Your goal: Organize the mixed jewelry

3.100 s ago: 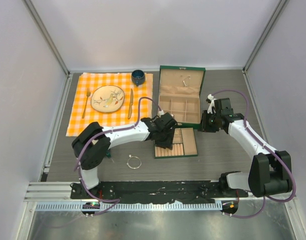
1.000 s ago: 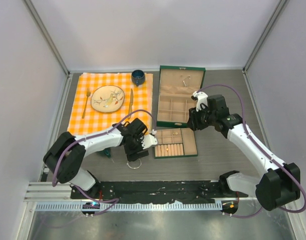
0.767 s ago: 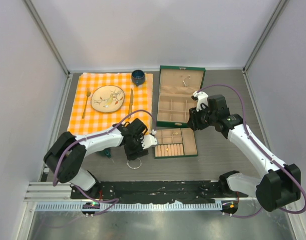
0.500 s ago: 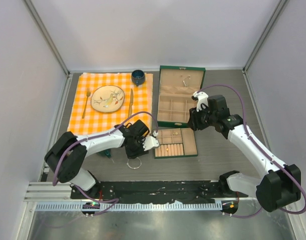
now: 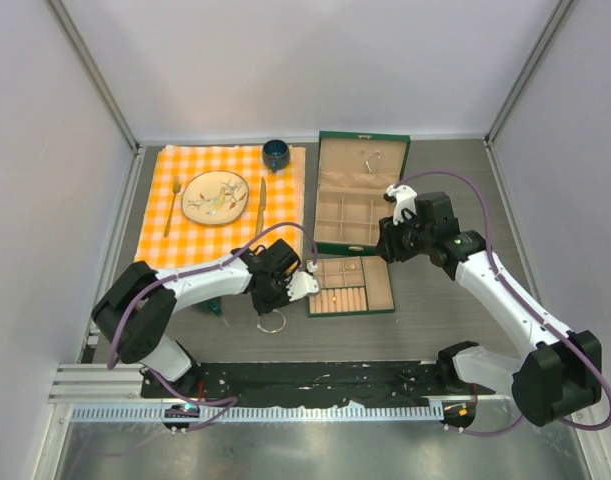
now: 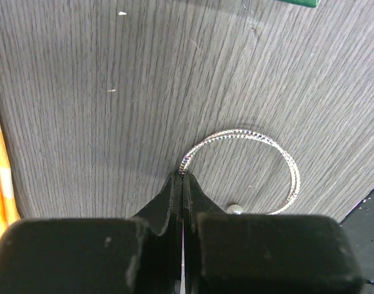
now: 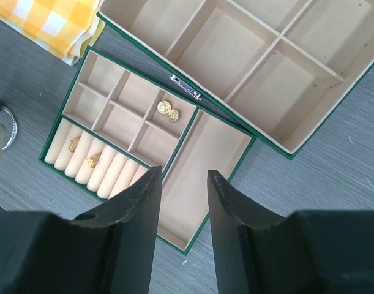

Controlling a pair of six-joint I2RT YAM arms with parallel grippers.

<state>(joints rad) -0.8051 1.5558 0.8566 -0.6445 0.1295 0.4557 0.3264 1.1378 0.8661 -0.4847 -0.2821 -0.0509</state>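
A thin silver wire bangle [image 6: 235,132] lies on the dark table just left of the green tray [image 5: 390,300]; it also shows in the top view [image 5: 272,323]. My left gripper [image 6: 183,174] is shut, its tips pinching the bangle's near rim; in the top view it [image 5: 275,303] sits just above the bangle. The bangle's round bead lies beside my fingers. My right gripper [image 7: 184,171] is open and empty above the tray's long compartment. Two gold studs [image 7: 168,111] sit in a tray cell. Small gold rings [image 7: 92,159] sit on the ring rolls.
The open green box [image 5: 360,195] stands behind the tray, with small pieces hung in its lid. An orange checked cloth [image 5: 225,235] at back left holds a plate [image 5: 214,197], gold fork, gold knife and dark cup [image 5: 276,153]. A small teal object [image 5: 215,308] lies beneath my left arm.
My left arm swung from over the tray down to the bangle and closed on its rim; the bangle shifted slightly. My right arm moved left over the tray, then held still.
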